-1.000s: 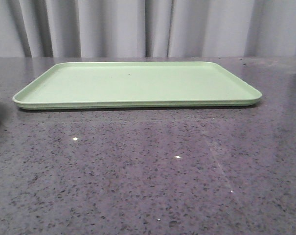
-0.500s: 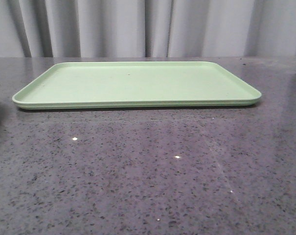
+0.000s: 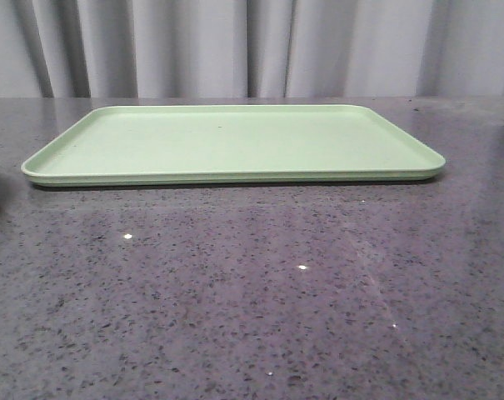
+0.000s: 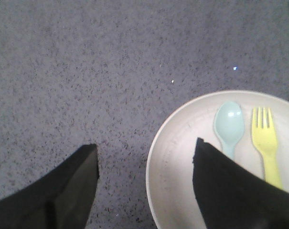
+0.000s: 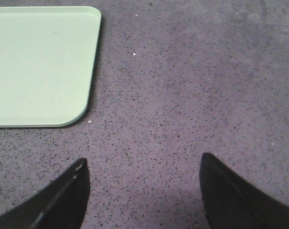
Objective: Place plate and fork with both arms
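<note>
Left gripper (image 4: 144,167) and right gripper (image 5: 142,179) both gape wide, apparently holding nothing.

A staged test setup, not a lived-in kitchen.
A dark speckled stone surface (image 3: 252,292) runs back to a plain grey curtain (image 3: 252,46) that closes off the background; only a green tray (image 3: 235,142) and some toy-like tableware sit on it.

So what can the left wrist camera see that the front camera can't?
Only the left wrist view shows the bright yellow plastic fork and pale blue-grey spoon lying side by side in the round cream plate, plus the open left claw straddling the plate's rim. Only the front view shows the whole flat light green tray and the grey curtain. Both show the speckled grey table and some of the plate.
</note>
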Action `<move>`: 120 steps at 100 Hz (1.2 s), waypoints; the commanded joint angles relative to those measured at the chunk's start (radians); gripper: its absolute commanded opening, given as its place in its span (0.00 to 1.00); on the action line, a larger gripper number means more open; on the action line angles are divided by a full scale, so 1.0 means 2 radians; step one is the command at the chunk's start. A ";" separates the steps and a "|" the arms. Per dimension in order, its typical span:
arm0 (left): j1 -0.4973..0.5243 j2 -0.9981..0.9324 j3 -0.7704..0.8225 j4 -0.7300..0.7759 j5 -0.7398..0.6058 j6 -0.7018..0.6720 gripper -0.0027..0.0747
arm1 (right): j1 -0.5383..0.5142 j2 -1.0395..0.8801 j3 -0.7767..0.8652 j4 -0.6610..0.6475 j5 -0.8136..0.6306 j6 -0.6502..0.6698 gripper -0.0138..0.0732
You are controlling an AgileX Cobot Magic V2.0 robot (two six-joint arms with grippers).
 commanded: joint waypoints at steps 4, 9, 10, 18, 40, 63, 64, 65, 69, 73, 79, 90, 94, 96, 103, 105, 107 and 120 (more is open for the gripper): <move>0.003 0.032 -0.017 0.002 -0.004 -0.006 0.58 | 0.001 0.004 -0.016 0.000 -0.030 -0.002 0.73; 0.003 0.048 -0.017 0.002 0.002 -0.006 0.58 | 0.001 0.004 -0.016 0.000 -0.030 -0.002 0.73; 0.003 0.050 -0.017 0.002 0.004 -0.006 0.58 | 0.001 0.004 -0.016 0.000 -0.030 -0.002 0.73; 0.003 0.078 -0.017 0.003 0.010 -0.006 0.58 | 0.001 0.004 -0.016 0.000 -0.030 -0.002 0.73; 0.003 0.146 -0.017 0.010 0.017 -0.006 0.57 | 0.001 0.004 -0.016 0.000 -0.030 -0.002 0.73; 0.003 0.189 -0.018 0.015 0.012 -0.006 0.57 | 0.001 0.004 -0.016 0.000 -0.030 -0.002 0.73; 0.003 0.190 -0.018 0.015 0.012 -0.006 0.57 | 0.001 0.004 -0.016 0.000 -0.030 -0.002 0.73; 0.003 0.192 -0.018 0.015 0.012 -0.006 0.57 | 0.001 0.004 -0.016 0.000 -0.030 -0.002 0.73; 0.003 0.197 -0.018 0.015 0.011 -0.006 0.57 | 0.001 0.004 -0.016 0.000 -0.030 -0.002 0.73; 0.003 0.202 -0.019 0.015 0.011 -0.006 0.57 | 0.001 0.004 -0.016 0.000 -0.030 -0.002 0.73; 0.003 0.207 -0.019 0.015 0.010 -0.006 0.57 | 0.001 0.004 -0.016 0.000 -0.030 -0.002 0.73; 0.003 0.219 -0.023 0.015 0.010 -0.006 0.57 | 0.001 0.004 -0.016 0.000 -0.030 -0.002 0.73; 0.003 0.224 -0.026 0.015 0.013 -0.006 0.57 | 0.001 0.004 -0.016 0.000 -0.030 -0.002 0.73; 0.003 0.226 -0.028 0.015 0.013 -0.006 0.57 | 0.001 0.004 -0.016 0.000 -0.030 -0.002 0.73; 0.003 0.232 -0.034 0.015 0.016 -0.006 0.57 | 0.001 0.004 -0.016 0.000 -0.030 -0.002 0.73; 0.003 0.233 -0.035 0.015 0.017 -0.006 0.57 | 0.001 0.004 -0.016 0.000 -0.030 -0.002 0.73; 0.003 0.233 -0.036 0.015 0.017 -0.006 0.57 | 0.001 0.004 -0.016 0.000 -0.030 -0.002 0.73; 0.003 0.235 -0.036 0.015 0.019 -0.006 0.57 | 0.001 0.004 -0.016 0.000 -0.030 -0.002 0.73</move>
